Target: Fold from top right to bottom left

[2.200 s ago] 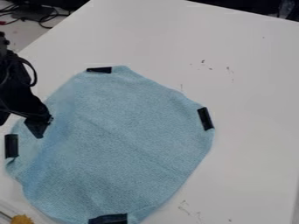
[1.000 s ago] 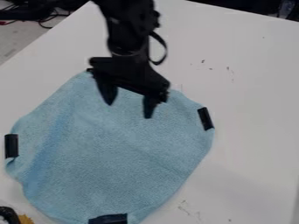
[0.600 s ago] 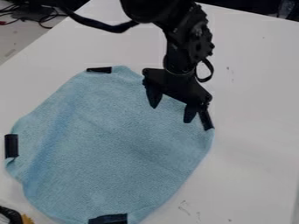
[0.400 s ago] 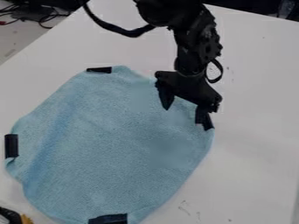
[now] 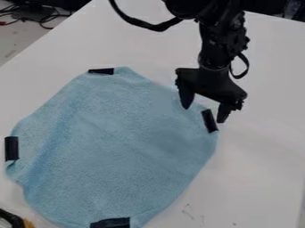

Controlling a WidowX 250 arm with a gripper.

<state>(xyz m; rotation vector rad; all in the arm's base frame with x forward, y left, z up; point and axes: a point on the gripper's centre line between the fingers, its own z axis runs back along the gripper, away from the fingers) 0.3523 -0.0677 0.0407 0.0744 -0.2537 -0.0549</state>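
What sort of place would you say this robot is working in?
Probably a robotics lab or workshop: a black robot gripper over a plain white table, loose cables beyond its edge, and a blue cloth with black strips.

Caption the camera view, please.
Open gripper over the blue cloth's right edge, cloth spread unfolded.

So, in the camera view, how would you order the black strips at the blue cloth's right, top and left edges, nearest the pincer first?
1. Right strip: at the picture's right, right by the pincer.
2. Top strip: upper left.
3. Left strip: the cloth's far left edge.
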